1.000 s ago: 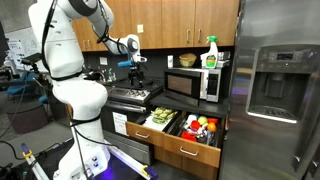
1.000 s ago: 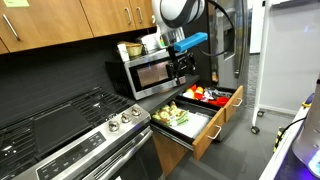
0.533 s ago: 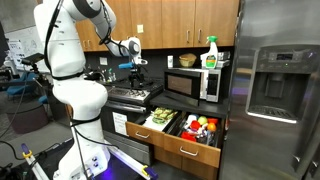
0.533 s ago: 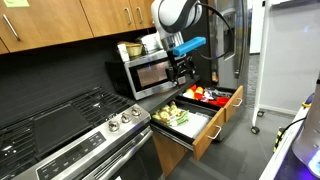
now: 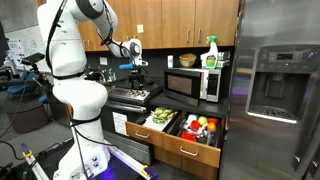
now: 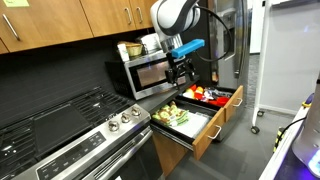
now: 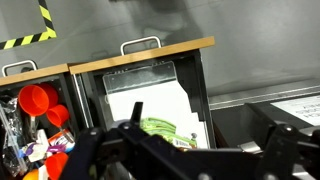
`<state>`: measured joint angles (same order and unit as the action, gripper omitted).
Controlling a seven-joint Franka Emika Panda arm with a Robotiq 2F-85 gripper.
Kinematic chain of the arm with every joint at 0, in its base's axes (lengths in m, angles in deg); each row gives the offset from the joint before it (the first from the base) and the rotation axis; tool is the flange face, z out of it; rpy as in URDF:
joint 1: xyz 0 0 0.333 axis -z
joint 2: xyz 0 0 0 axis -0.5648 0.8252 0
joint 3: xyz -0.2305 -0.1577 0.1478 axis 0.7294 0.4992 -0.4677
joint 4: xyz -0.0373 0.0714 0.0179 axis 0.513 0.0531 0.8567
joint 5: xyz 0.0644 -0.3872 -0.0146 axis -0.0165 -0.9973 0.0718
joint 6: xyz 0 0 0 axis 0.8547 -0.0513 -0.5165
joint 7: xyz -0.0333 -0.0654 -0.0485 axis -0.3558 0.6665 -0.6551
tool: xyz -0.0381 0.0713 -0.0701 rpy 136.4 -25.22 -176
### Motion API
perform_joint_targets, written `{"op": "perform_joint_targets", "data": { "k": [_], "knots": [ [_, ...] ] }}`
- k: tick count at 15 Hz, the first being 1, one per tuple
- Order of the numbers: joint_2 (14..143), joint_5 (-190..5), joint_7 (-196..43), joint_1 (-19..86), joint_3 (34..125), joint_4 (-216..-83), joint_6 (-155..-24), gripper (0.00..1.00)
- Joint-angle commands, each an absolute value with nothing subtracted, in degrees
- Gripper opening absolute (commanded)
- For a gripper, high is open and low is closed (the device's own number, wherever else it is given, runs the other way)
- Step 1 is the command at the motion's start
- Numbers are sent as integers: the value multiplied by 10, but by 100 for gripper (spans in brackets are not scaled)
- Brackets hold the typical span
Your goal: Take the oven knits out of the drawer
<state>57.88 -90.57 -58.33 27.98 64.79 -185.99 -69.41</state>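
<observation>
Oven knits [image 7: 165, 128] sit in the open drawer [image 5: 182, 150], below your fingers [image 7: 97, 149]; in wrist view the gripper [image 6: 182, 77] body cuts off their lower edge & pattern's blurry. Your arm's bent over the stove [image 5: 130, 95], wrist pointing down, fingers apart, well above the drawer.

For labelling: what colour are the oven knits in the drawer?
Oven knits: olive-green and yellow, clearest in an exterior view.
</observation>
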Motion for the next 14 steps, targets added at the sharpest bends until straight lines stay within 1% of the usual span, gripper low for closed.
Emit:
{"op": "perform_joint_targets", "data": {
  "k": [1, 14],
  "knots": [
    [579, -906, -583, 274, 654, -1859, -693, 100],
    [579, -906, -583, 274, 654, -1859, -693, 100]
  ]
}}
